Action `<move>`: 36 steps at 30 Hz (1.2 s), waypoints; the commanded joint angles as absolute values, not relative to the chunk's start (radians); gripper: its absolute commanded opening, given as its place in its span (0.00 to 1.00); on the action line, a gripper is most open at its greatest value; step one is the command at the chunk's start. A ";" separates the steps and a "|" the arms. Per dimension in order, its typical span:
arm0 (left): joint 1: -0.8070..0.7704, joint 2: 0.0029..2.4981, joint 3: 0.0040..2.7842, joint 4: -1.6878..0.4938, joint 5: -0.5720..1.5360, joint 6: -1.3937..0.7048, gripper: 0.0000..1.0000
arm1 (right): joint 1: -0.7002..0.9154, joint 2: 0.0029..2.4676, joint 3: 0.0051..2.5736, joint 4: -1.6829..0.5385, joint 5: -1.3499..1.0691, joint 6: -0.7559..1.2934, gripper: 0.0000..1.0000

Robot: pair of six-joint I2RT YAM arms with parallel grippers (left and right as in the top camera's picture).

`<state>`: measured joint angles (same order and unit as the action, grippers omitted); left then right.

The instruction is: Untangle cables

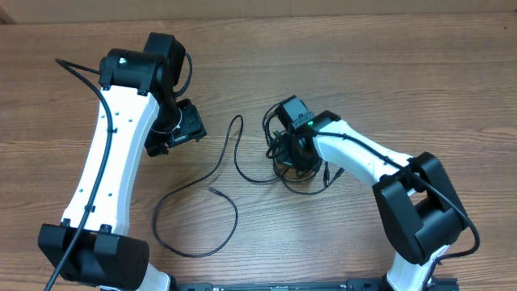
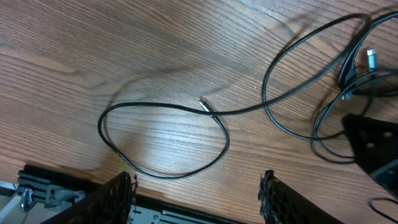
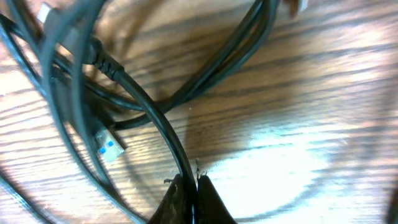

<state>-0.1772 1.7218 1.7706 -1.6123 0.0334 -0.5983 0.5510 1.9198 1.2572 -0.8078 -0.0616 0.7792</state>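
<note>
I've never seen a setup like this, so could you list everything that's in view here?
table: one, brown wood grain, under everything
loose cable: one, black, runs out of the tangle and loops across the middle of the table
tangled cables: number hard to tell, black, heaped under the right gripper
USB plug: one, silver with blue inside, lying in the tangle
left arm: one, white and black, left side
right arm: one, white and black, right side
left gripper: one, black, open and empty above the loose cable
right gripper: one, black, shut on a strand of the tangled cables
</note>
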 commanded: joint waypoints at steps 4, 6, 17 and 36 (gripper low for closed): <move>-0.180 1.728 1.794 -1.614 0.026 -0.583 0.66 | 0.531 1.781 1.426 -0.926 -0.046 0.672 0.04; -0.180 1.728 1.794 -1.614 0.026 -0.583 0.66 | 0.532 1.729 1.491 -0.995 -0.045 0.645 0.04; -0.180 1.728 1.794 -1.615 0.026 -0.583 0.67 | 0.538 1.610 1.534 -1.061 -0.034 0.645 0.04; -0.180 1.728 1.793 -1.623 0.026 -0.582 0.68 | 0.565 1.620 1.531 -1.087 -0.244 0.645 0.04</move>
